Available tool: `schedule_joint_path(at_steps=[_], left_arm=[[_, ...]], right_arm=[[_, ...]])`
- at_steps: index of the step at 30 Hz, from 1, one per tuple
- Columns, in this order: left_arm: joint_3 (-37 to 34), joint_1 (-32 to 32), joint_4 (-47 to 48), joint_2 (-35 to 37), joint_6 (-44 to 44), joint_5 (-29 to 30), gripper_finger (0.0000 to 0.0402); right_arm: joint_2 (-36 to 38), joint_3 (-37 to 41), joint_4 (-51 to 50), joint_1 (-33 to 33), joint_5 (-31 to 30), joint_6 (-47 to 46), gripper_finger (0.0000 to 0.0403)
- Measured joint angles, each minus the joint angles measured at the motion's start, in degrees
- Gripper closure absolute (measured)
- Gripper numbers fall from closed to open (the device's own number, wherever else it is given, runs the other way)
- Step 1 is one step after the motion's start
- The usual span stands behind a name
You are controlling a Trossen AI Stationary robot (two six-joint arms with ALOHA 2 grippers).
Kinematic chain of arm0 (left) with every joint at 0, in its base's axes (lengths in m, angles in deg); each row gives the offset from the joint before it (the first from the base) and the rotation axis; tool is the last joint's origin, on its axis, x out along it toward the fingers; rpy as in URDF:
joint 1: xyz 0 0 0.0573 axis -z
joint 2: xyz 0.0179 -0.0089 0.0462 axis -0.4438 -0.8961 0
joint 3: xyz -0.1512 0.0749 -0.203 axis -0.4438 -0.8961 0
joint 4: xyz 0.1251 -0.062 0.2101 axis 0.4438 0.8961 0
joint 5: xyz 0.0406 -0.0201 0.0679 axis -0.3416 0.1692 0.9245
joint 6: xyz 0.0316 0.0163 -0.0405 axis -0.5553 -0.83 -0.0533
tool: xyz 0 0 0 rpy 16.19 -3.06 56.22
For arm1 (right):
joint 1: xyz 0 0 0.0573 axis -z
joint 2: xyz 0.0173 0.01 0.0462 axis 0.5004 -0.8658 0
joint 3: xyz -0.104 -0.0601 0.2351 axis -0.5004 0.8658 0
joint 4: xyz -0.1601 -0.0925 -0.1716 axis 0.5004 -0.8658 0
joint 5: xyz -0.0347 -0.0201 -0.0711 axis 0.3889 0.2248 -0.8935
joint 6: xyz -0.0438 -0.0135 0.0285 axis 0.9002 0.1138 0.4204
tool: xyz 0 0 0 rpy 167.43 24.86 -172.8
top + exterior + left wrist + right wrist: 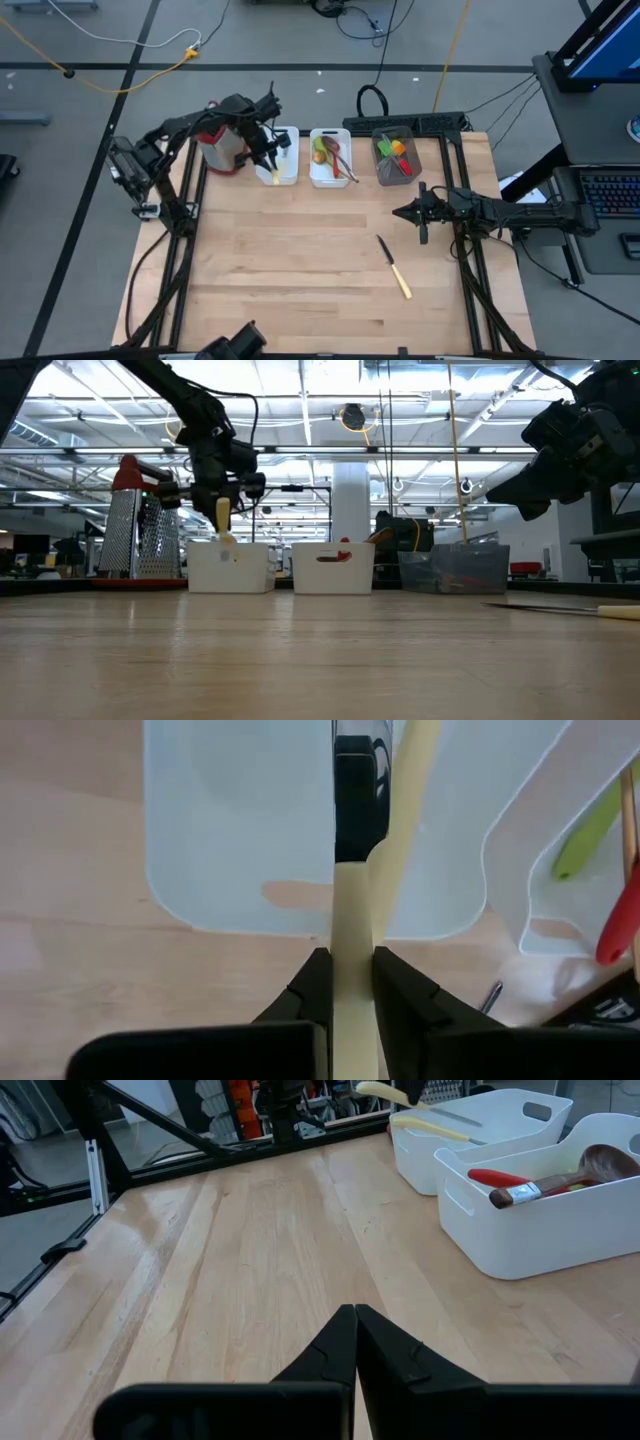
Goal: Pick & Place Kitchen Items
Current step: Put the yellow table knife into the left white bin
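My left gripper (268, 152) (352, 958) hangs over the left white tray (288, 160) at the table's far side, shut on a cream-handled knife (352, 920) (223, 522). The knife's dark blade (357, 810) points down into the tray. A second cream-handled utensil (408, 790) lies in that tray. Another cream-handled knife (393, 266) lies flat on the table toward the near right. My right gripper (402, 212) (355, 1325) is shut on nothing above the table's right side. My left gripper pinches the knife's cream handle (352, 995) between its two fingers. The fingers slant down from above, and the handle runs along them. The knife is lifted and steeply tilted, blade end lowest over the tray; whether the blade touches the tray I cannot tell.
A red-topped metal grater (218, 148) stands just left of the left tray. A middle white tray (330, 160) holds green, red and wooden utensils, and a grey tray (395, 158) holds green, orange and red ones. Bare wood fills the table's near half (300, 280).
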Motion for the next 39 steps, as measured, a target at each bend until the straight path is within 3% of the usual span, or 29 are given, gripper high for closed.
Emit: schedule_joint_path(at_steps=[9,28,39], left_arm=[[0.0,-1.26,-0.24,-0.07,-2.05,3.67,0.0324],[0.0,-2.4,-1.36,-0.05,-7.33,7.37,0.0319],[0.0,-1.87,-8.4,-0.03,-6.45,8.91,0.032]], right_arm=[[0.02,0.0,0.0,0.0,0.0,-0.02,0.0403],[0.0,0.0,0.0,0.02,0.0,-0.45,0.0403],[0.01,0.0,0.0,0.01,-0.02,-1.51,0.0403]])
